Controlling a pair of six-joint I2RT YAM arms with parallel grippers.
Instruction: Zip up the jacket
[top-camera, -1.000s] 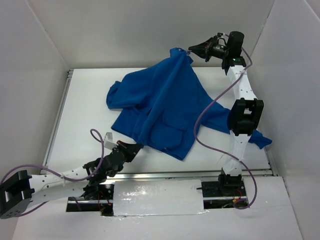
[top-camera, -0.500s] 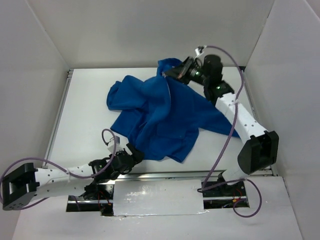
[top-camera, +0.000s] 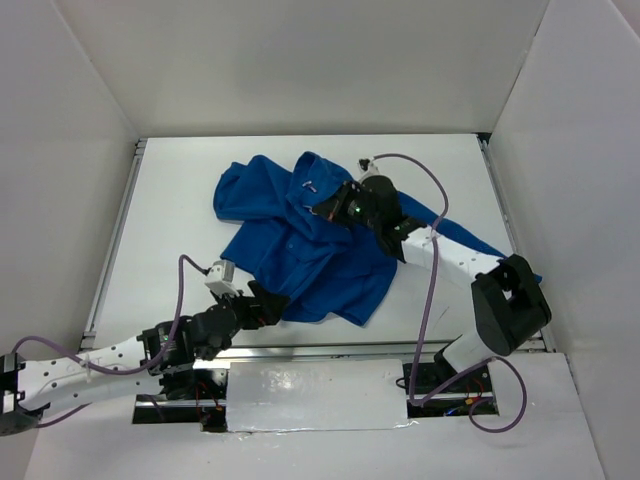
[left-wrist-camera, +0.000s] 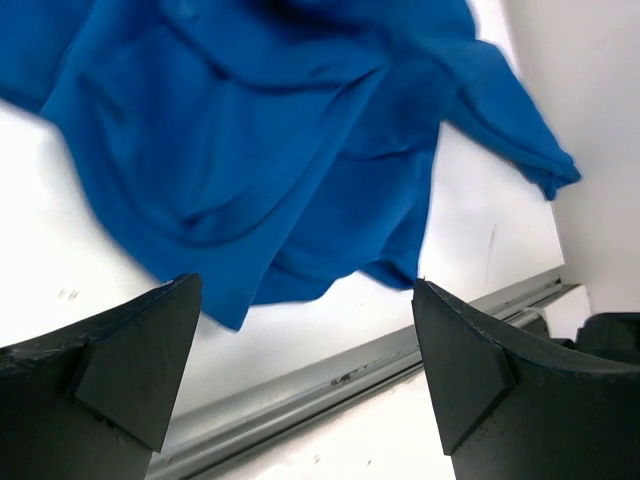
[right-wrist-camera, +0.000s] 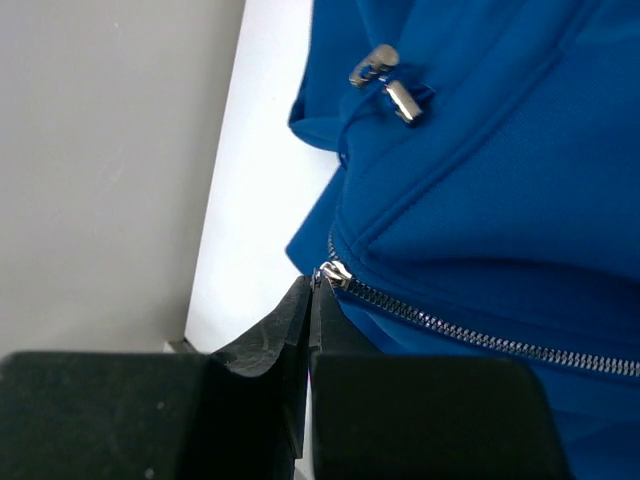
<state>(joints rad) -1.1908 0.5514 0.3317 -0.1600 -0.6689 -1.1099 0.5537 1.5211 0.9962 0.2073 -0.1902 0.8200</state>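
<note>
Nothing legible — no text, label or number.

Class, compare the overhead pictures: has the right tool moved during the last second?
Yes. The right tool has come away from the back wall, nearer and leftward, to the jacket.

Overhead cam, wrist close-ups; jacket (top-camera: 300, 255) shared

One jacket (top-camera: 300, 262), two tools, left tool (top-camera: 277, 300), right tool (top-camera: 321, 209)
</note>
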